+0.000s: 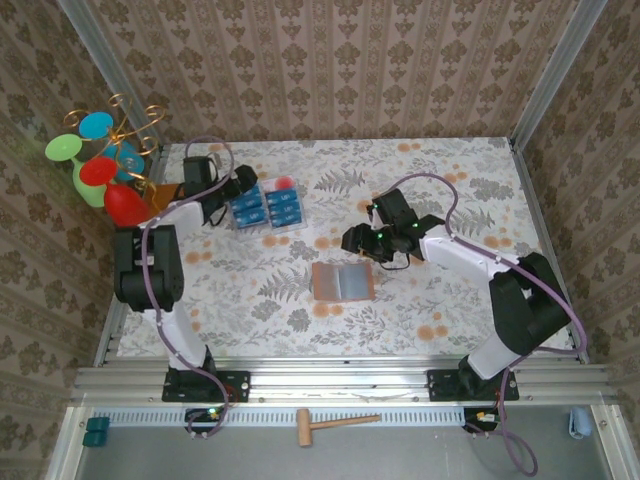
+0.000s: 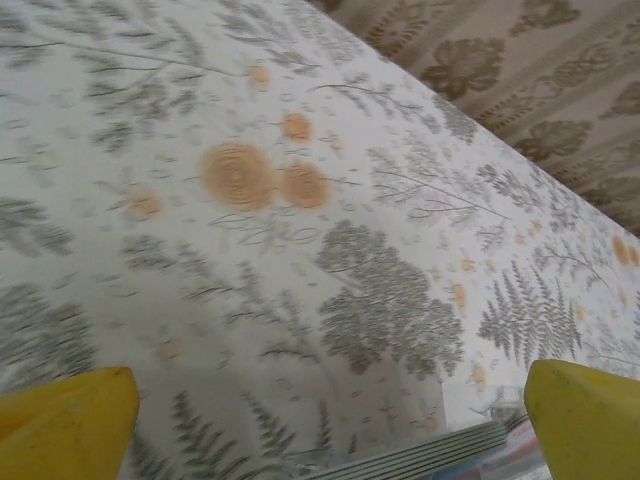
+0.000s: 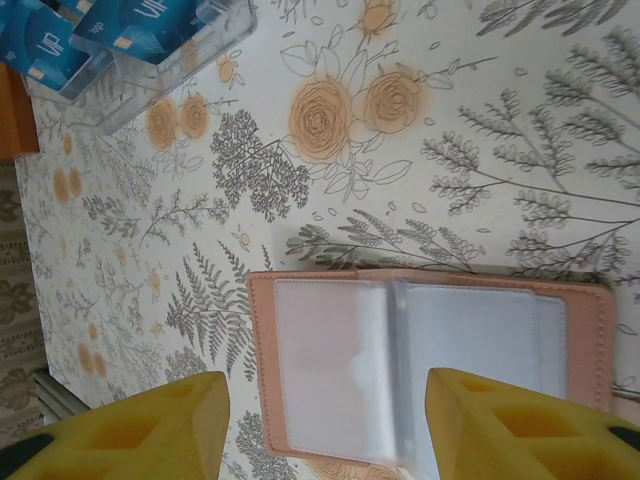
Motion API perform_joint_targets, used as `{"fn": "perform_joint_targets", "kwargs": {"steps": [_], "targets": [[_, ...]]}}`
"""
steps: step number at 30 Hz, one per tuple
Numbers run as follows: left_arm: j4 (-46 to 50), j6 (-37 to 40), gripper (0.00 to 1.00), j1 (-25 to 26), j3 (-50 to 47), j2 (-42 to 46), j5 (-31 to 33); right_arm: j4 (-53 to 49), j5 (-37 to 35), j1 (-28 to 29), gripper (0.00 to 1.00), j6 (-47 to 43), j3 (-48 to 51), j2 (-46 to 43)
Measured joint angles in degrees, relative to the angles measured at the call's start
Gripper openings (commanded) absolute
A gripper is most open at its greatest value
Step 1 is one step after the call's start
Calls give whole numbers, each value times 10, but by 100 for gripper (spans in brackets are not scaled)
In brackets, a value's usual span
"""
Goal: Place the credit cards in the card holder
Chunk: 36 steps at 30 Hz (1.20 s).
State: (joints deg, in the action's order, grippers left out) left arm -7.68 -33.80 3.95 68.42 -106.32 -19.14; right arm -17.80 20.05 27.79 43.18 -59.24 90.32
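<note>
The credit cards (image 1: 267, 208) are bright blue and stand in rows in a clear tray (image 1: 285, 186) with a red dot at its back right. My left gripper (image 1: 238, 192) is at the tray's left side, open. In the left wrist view its gripper (image 2: 325, 445) has yellow fingers (image 2: 65, 425) spread wide, with the edges of stacked cards (image 2: 440, 455) low between them. The card holder (image 1: 343, 281) lies open and flat mid-table, tan with clear sleeves. My right gripper (image 1: 353, 240) hovers just behind it, open and holding nothing. The right wrist view looks down past the gripper (image 3: 325, 435) onto the holder (image 3: 430, 370), with blue cards (image 3: 150, 25) at the top left.
A gold stand with coloured plastic goblets (image 1: 100, 165) is at the table's back left corner, on an orange-brown mat (image 3: 12, 115). Patterned walls close the table on three sides. A wooden mallet (image 1: 335, 424) lies off the table in front of the arm bases.
</note>
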Motion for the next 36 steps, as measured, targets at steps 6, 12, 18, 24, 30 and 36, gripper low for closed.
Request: {"fn": "perform_joint_targets", "kwargs": {"steps": [6, 12, 18, 24, 30, 36], "targets": [[-23, -14, 100, 59, 67, -47, -11, -6, -2, -23, 55, -3, 19, -19], [-46, -37, 100, 119, 154, -122, -32, -12, -15, -59, 55, -7, 40, -44], [-66, -70, 100, 192, 243, -206, -38, -19, -30, -101, 55, -12, 53, -80], [-62, -94, 100, 273, 367, -293, -42, -32, -45, -113, 55, -20, 80, -105], [-35, -97, 100, 300, 419, -311, -59, -54, -72, -113, 57, -38, 92, -127], [-7, -81, 100, 245, 327, -224, -62, -57, -77, -104, 56, -45, 94, -132]]}}
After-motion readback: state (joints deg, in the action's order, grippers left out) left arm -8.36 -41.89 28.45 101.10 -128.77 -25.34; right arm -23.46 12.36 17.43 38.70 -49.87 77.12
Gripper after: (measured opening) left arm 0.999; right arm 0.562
